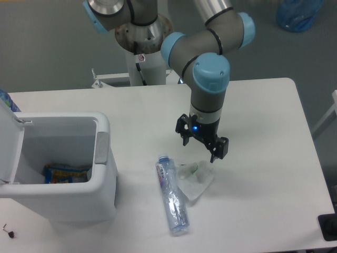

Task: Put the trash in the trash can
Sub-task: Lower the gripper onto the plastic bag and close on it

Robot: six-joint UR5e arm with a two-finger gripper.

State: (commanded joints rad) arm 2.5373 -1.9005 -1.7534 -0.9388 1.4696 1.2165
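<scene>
Two pieces of trash lie on the white table. One is a crushed clear plastic bottle [171,196] with a bluish-purple label, lying lengthwise. The other is a crumpled whitish wrapper [195,179] with a green bit, touching the bottle's right side. My gripper [200,148] hangs open well above the table, fingers pointing down and spread, nothing between them. The trash can [100,158], a white boxy bin, stands at the left with its lid [10,142] swung up.
A blue-and-yellow snack packet [66,173] lies inside the bin. The table's right edge [310,158] and front edge are near. A blue bag [300,13] sits on the floor at the top right. The robot's base column [142,52] stands behind the table.
</scene>
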